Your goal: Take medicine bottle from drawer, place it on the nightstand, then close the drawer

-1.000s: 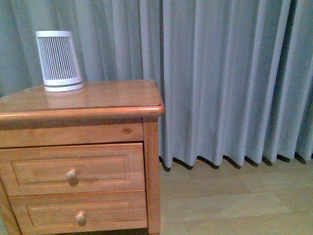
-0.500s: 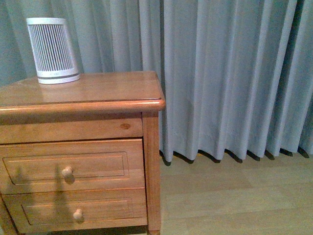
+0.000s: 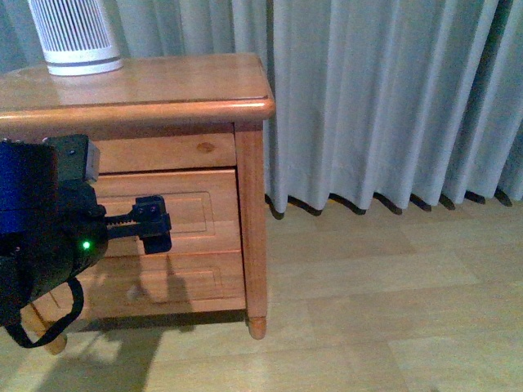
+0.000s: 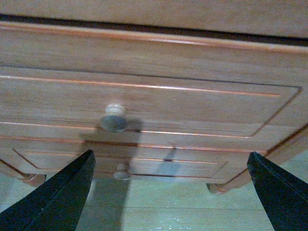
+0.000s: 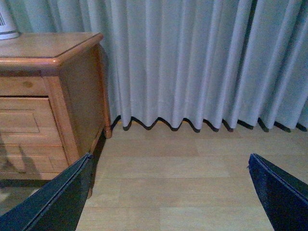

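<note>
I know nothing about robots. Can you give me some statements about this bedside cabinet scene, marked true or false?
The upper drawer is shut. True.
The left fingers grip its knob. False: they are spread open, not touching the knob.
A white ribbed device stands on the nightstand. True.
The medicine bottle stands beside it. False: no bottle shows anywhere.
The right fingers hold something. False: they are open and empty, facing the curtain.

Honestly I'm not finding any readable text, brand or number here. Nothing legible is showing on the nightstand (image 3: 163, 82) or the white ribbed device (image 3: 73, 37). Only a tiny green light (image 3: 85, 245) is glowing on the left arm (image 3: 33, 229).
</note>
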Robot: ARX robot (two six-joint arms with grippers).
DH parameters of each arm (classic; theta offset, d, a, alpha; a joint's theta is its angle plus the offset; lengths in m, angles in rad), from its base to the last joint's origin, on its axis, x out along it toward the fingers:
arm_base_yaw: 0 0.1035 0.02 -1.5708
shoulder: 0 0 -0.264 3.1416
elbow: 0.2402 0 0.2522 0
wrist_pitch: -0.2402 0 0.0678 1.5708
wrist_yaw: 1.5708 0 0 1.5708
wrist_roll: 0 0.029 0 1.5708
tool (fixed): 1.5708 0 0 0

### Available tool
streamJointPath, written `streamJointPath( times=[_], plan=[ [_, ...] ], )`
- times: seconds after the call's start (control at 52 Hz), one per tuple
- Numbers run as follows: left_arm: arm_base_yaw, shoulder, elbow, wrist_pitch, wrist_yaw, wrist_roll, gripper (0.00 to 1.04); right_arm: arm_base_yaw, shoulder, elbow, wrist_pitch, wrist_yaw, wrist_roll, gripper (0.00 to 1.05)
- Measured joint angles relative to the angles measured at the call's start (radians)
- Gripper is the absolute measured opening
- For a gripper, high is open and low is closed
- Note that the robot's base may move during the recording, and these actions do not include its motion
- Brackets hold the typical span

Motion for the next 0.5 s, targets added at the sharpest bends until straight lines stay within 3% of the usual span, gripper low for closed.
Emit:
streamJointPath(
  times=[0.154,0.346,0.5],
  plan=[
    [0.028,0.074,0.069,-0.003,-0.01,-0.003,0.98,0.0,0.0,0.0,0.0,0.0,0.0,0.98],
    [0.066,0.132,0.178,-0.103,0.091,0.003,0.98,0.0,0.0,0.0,0.0,0.0,0.0,0.98],
    [0.089,0.137,0.241,-0.132,0.118,0.028,0.98,0.0,0.0,0.0,0.0,0.0,0.0,0.98]
  ],
)
